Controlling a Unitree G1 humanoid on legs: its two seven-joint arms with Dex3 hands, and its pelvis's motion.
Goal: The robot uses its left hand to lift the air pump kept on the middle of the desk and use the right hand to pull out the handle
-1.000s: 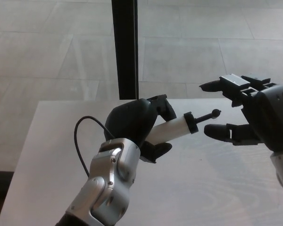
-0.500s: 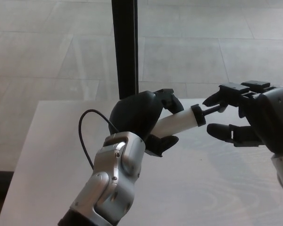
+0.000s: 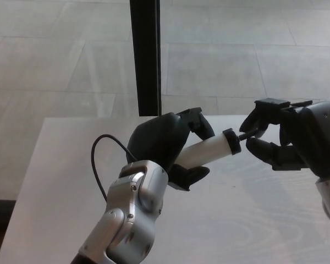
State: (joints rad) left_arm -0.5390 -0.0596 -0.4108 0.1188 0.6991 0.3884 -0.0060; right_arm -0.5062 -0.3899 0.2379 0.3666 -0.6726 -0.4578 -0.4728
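Above the desk [image 3: 253,220], left hand [image 3: 165,146] grips the pump [image 3: 206,151], pointing right toward the handle-pinching right hand [image 3: 286,137].

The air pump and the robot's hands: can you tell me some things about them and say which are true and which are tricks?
1. The left hand holds the white air pump. True.
2. The pump lies flat on the desk. False: it is held up, tilted.
3. The right hand has its fingers at the pump's black handle. True.
4. The right hand is far from the pump. False: it is right at its end.
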